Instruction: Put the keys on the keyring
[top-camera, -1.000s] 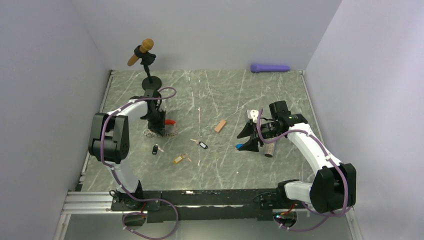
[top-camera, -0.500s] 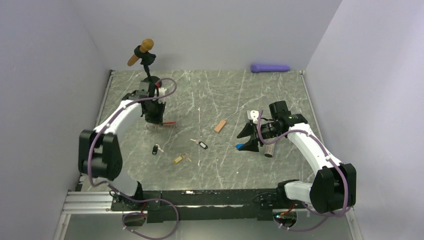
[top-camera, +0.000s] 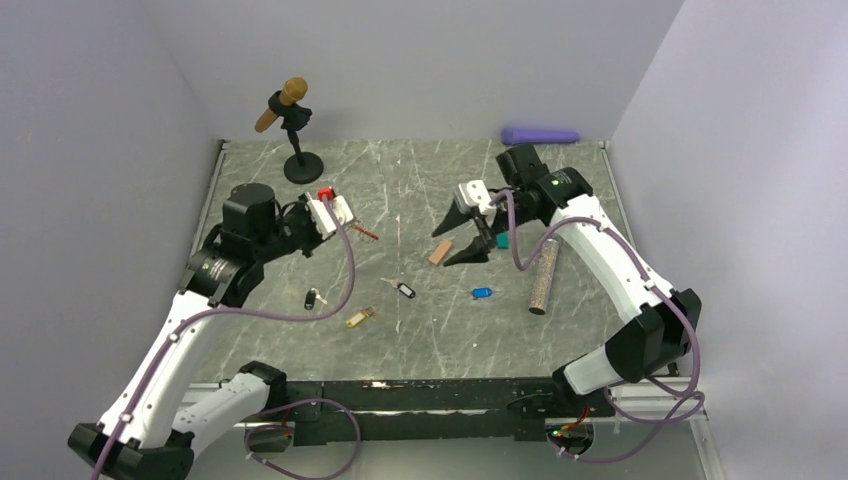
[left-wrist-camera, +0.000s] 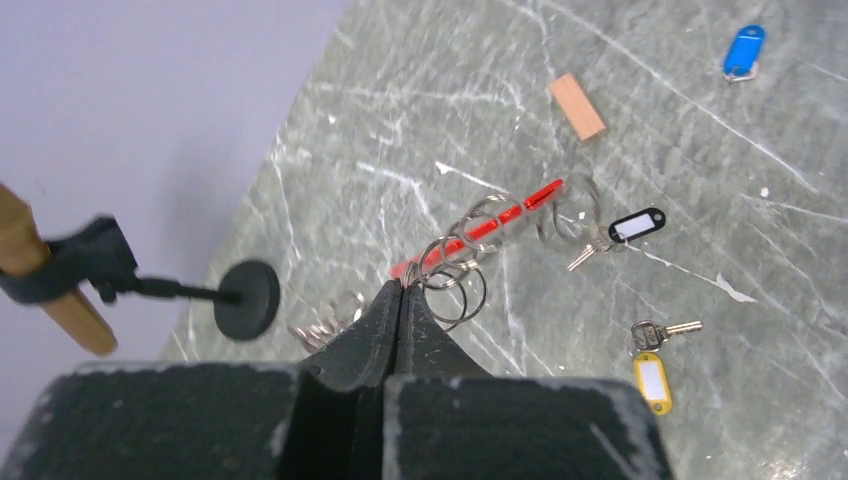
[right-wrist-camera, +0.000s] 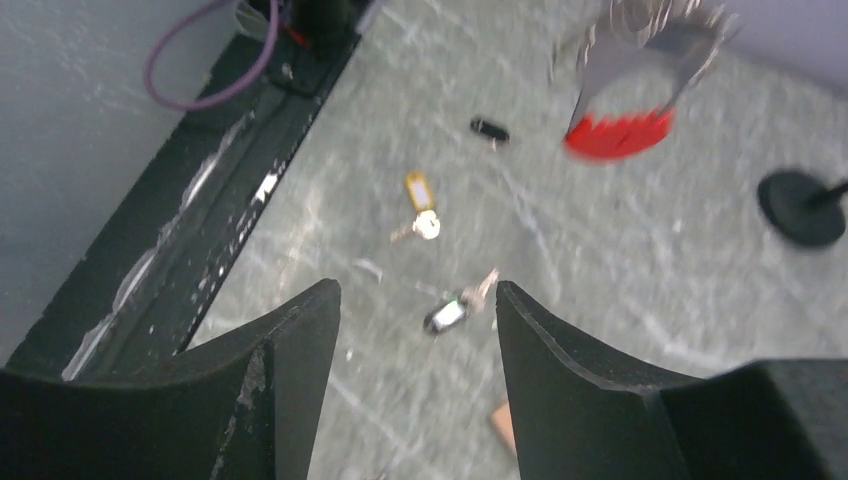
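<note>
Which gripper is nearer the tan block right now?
Right. The right gripper hangs open high over the table; the left gripper, shut on the keyring, is well off to its left.

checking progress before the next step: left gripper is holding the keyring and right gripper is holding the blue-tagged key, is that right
Not quite. The right gripper is open and holds nothing, as the right wrist view shows. The blue-tagged key lies on the table in the top view. The rest stands: the left gripper is shut on the keyring.
</note>
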